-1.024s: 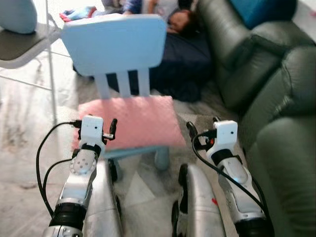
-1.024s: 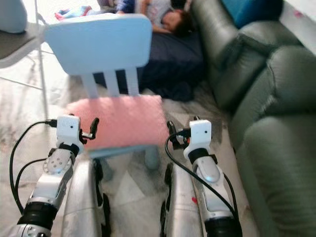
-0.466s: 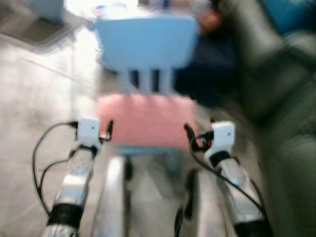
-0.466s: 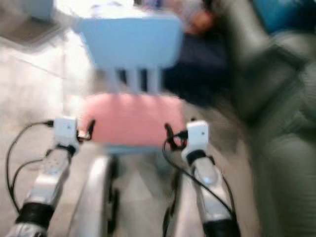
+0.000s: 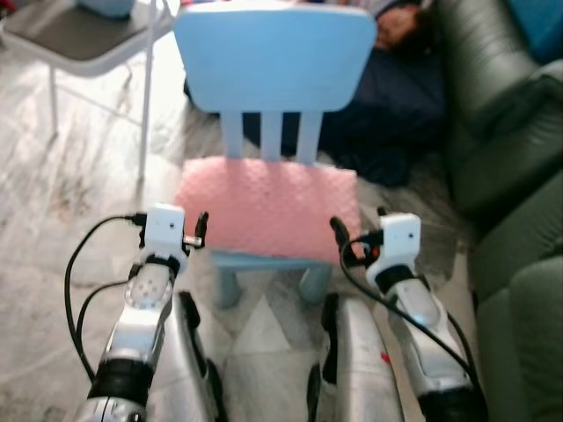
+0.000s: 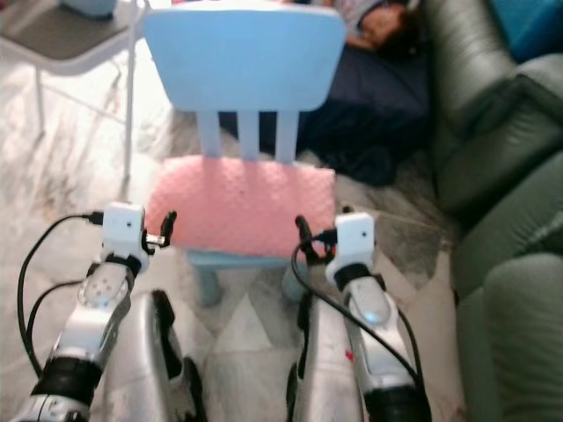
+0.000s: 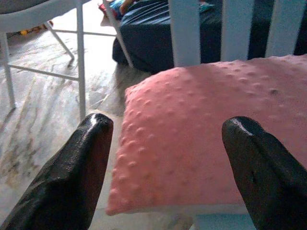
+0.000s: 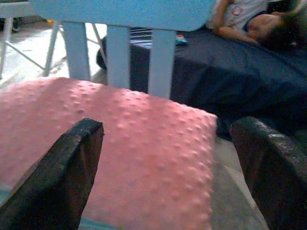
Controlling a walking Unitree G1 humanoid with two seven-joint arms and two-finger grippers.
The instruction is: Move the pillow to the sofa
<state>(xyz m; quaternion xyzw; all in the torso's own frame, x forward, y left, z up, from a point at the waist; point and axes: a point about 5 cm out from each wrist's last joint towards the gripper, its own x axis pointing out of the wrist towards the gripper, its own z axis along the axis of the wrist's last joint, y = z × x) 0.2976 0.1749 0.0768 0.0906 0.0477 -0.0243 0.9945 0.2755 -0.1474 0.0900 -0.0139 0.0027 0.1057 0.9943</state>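
On your far left stands a white metal-framed folding chair with a dark grey seat (image 5: 75, 26), its thin legs coming down onto the pale marbled tile floor (image 5: 70, 176). Moving in, your left gripper (image 5: 201, 230) hangs in the air just off the left front corner of the flat pink pillow with a dotted, nubbly surface (image 5: 268, 207). In the left wrist view its two black fingers (image 7: 72, 177) are spread wide and hold nothing, with the pillow's corner (image 7: 206, 139) lying between them and a little beyond the tips; you cannot tell whether they touch it.

The pillow lies flat on the seat of a small light-blue plastic child's chair with a broad backrest and three slats (image 5: 274, 57). It covers nearly the whole seat and its front edge sits just above the seat's blue rim. It is still on the chair, not on the sofa.

Your right gripper (image 5: 341, 239) hovers by the pillow's right front corner. The right wrist view shows its black fingers (image 8: 62, 172) also wide apart and empty, with the pink pillow (image 8: 134, 158) spread out ahead of them.

Behind the chair, a person in a light top (image 6: 378, 79) lies on the floor. On your right runs the dark green leather sofa (image 5: 510, 132), with a blue cushion (image 6: 532, 22) at its far end.
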